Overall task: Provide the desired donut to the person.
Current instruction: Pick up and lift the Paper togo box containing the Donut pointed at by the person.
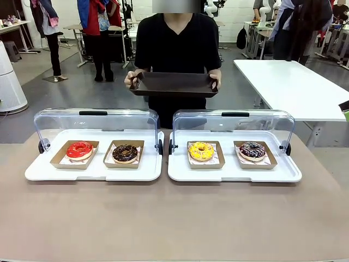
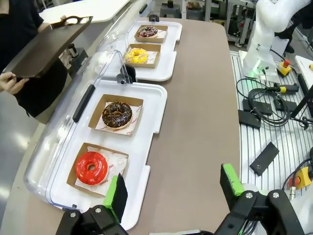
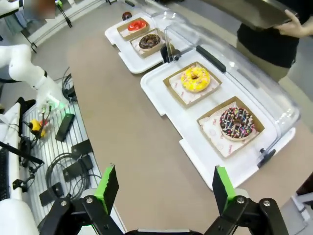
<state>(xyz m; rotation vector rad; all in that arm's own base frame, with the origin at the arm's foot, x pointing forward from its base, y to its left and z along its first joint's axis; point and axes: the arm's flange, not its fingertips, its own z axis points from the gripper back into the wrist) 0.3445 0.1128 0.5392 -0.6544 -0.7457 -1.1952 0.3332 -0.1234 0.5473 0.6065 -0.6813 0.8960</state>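
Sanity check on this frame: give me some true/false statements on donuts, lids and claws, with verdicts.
1. The person holds a dark tray with both hands. True.
2. The red donut sits in the right-hand white tray. False: it is in the left white tray, beside the chocolate donut.
3. The clear lids on both white trays are tipped open. True.
4. The left claw is shut on a donut. False: it is open and holds nothing.
5. The yellow donut shares a tray with the sprinkled donut. True.
6. The right claw grips the yellow donut. False: it is open, above the table.
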